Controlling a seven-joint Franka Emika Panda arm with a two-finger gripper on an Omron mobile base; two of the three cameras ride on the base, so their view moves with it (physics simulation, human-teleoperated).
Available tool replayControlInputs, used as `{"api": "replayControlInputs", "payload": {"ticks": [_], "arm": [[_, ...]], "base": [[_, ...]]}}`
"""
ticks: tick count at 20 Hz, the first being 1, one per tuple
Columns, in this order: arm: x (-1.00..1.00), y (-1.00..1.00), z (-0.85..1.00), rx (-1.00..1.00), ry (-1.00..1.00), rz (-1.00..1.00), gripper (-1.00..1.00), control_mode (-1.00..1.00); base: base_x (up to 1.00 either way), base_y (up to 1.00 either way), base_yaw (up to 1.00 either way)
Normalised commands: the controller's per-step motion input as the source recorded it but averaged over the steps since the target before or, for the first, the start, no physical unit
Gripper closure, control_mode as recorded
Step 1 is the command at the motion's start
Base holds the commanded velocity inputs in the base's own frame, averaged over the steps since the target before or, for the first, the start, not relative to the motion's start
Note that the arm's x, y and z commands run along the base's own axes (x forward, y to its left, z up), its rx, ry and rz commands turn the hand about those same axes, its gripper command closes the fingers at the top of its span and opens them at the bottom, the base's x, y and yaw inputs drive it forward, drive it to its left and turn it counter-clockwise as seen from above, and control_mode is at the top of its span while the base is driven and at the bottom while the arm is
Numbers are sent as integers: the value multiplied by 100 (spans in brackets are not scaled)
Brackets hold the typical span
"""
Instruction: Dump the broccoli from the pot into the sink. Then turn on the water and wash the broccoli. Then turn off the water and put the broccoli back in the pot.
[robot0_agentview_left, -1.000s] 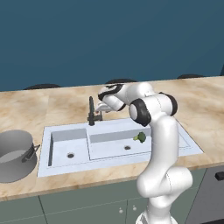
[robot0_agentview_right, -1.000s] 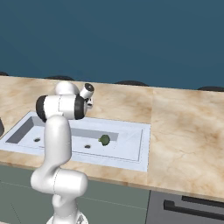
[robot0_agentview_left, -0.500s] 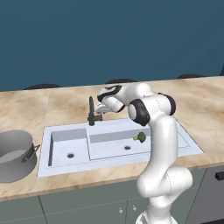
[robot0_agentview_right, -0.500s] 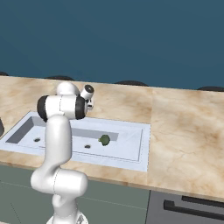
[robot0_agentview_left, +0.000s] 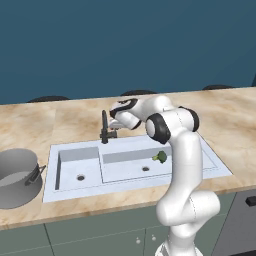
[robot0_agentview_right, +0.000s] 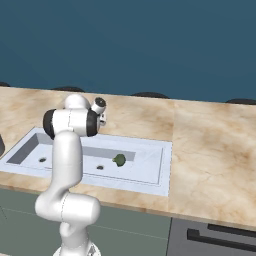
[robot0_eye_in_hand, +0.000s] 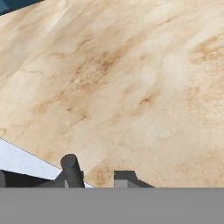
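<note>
One light, firm broccoli (robot0_agentview_left: 160, 157) floret lying in the sink's (robot0_agentview_left: 210, 159) wide basin, right of the faucet (robot0_agentview_left: 105, 128). Best pinched across the stalk. Gripper (robot0_agentview_left: 113, 125) open, beside the faucet.

The arm (robot0_agentview_left: 182, 165) is built of smooth, glossy white rounded segments, joined by dark grey to black bands at the joints. Its bulbous white base segment stands in front of the worktop (robot0_agentview_left: 60, 120). The small fingertips (robot0_eye_in_hand: 124, 177) are dark grey.
</note>
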Motion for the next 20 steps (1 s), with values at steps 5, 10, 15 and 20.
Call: {"api": "replayControlInputs", "payload": {"ticks": [5,10,15,20], "arm": [[1,-46,-6,0,1,-11,100,-100],[0,-68,-3,0,5,-13,100,-100],[0,-85,-3,0,7,-13,100,-100],[0,-88,-4,1,9,-14,100,-100]], "base": [[0,0,0],[0,0,0],[0,0,0],[0,0,0]]}}
